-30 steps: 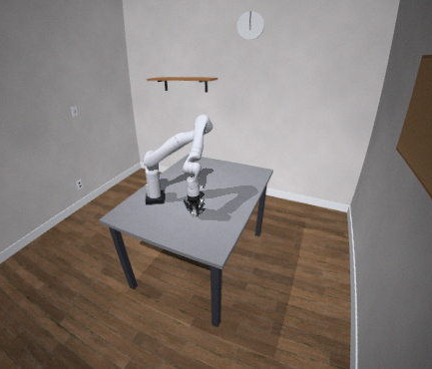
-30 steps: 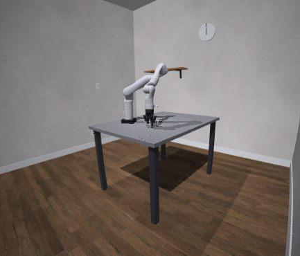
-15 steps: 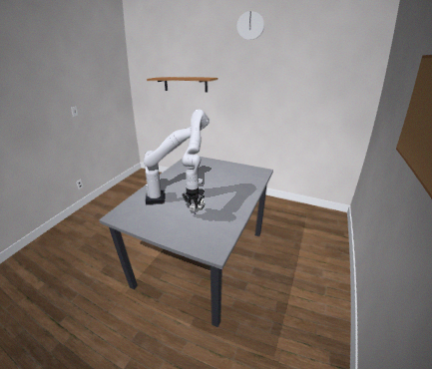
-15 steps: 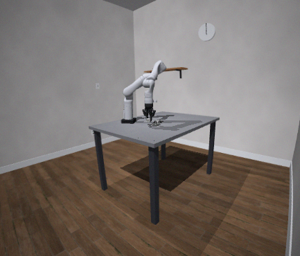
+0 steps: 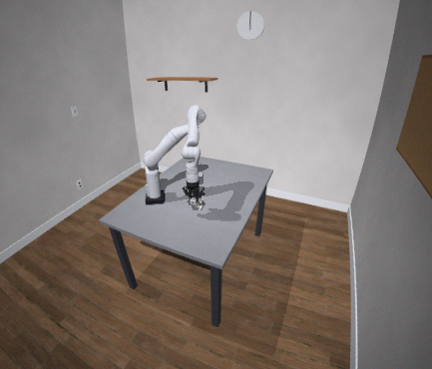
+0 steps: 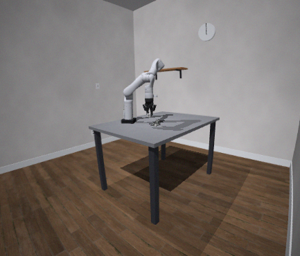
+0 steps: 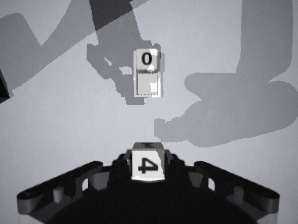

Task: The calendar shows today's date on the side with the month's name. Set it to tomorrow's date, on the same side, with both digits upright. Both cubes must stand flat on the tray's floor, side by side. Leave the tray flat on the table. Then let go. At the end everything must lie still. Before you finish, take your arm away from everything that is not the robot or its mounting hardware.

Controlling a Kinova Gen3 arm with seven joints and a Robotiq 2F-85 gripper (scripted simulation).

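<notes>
The small white tray (image 7: 135, 85) (image 6: 156, 124) lies on the table. In the wrist view one white cube (image 7: 146, 59) is in its far half, a dark upright 0 on the face turned up. The tray's near half holds no cube. My gripper (image 7: 148, 158) (image 6: 149, 114) is shut on the other white cube (image 7: 148, 170), which shows a 4 turned on its side toward the wrist camera. The gripper and its cube are off the tray's near end, above the table. In the top view, the gripper (image 5: 194, 200) is close to the tray and details blur. The tray's month side cannot be read.
The grey table (image 5: 170, 224) (image 6: 125, 132) carries the arm's black base (image 5: 155, 198) (image 6: 128, 120). Shadows of the arm fall across the table top and around the tray. A wooden shelf (image 5: 182, 79) (image 6: 171, 70) is on the wall behind.
</notes>
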